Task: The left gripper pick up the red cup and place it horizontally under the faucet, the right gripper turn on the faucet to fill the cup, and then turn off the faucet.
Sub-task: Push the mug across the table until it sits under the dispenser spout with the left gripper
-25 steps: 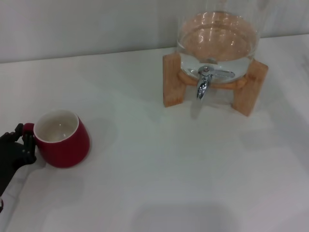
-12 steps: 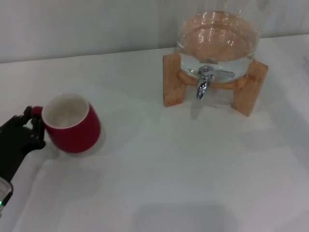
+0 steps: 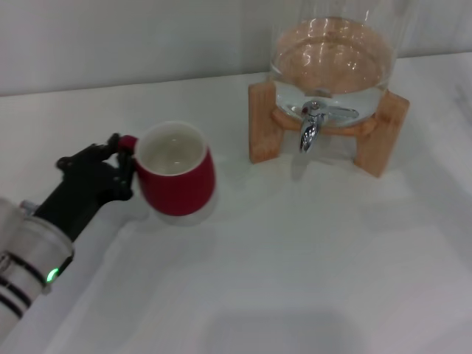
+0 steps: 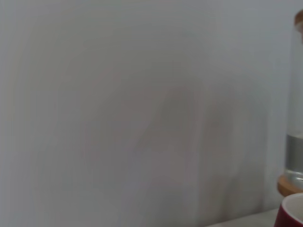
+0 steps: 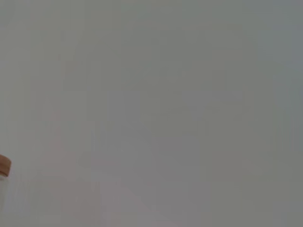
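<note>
Nearest us, on the left, we saw the left gripper (image 3: 122, 161) with its jaws pinched on the small loop handle of the red cup (image 3: 177, 179), which sat upright and left of centre over the white table (image 3: 310, 265). Farther right, the faucet (image 3: 310, 126) hung from the glass water jar (image 3: 332, 55) on its wooden stand (image 3: 263, 122).

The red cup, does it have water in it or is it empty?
Empty. The head view looks into the red cup, held by its handle in the left end effector, and shows only its dry white inside.
</note>
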